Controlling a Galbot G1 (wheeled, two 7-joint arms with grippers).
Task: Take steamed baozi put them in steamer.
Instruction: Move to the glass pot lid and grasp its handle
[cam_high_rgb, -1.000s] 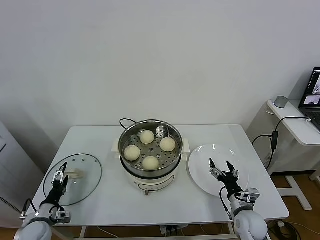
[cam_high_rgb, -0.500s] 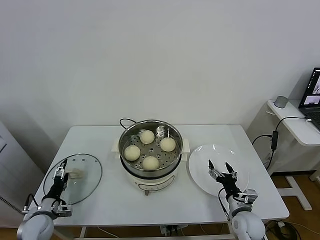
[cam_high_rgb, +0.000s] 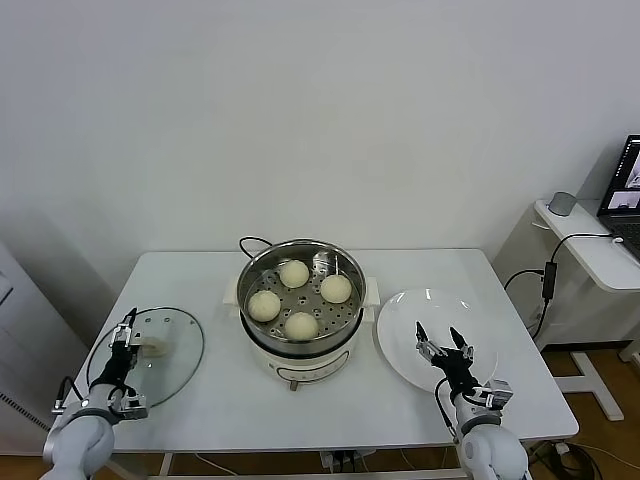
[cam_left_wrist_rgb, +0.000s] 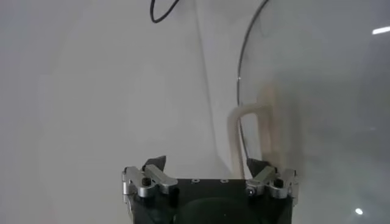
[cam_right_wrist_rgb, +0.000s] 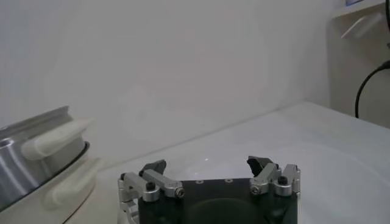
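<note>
The steamer (cam_high_rgb: 300, 345), a shiny steel pot on a cream base, stands mid-table and shows at the edge of the right wrist view (cam_right_wrist_rgb: 33, 155). Several pale steamed baozi lie on its perforated tray, among them one at the back (cam_high_rgb: 294, 273) and one at the front (cam_high_rgb: 301, 326). My left gripper (cam_high_rgb: 125, 333) (cam_left_wrist_rgb: 206, 164) stands open and empty over the left part of the glass lid. My right gripper (cam_high_rgb: 438, 335) (cam_right_wrist_rgb: 207, 164) stands open and empty above the white plate, to the right of the steamer.
The flat glass lid (cam_high_rgb: 175, 345) (cam_left_wrist_rgb: 317, 91) with a cream knob (cam_high_rgb: 152, 348) lies at the table's left. An empty white plate (cam_high_rgb: 400, 320) lies to the right of the steamer. A black cord (cam_high_rgb: 250, 243) loops behind the pot. A side desk (cam_high_rgb: 590, 250) stands farther right.
My left gripper has edged forward over the glass lid. My right gripper has barely moved. The baozi and steamer have not moved.
</note>
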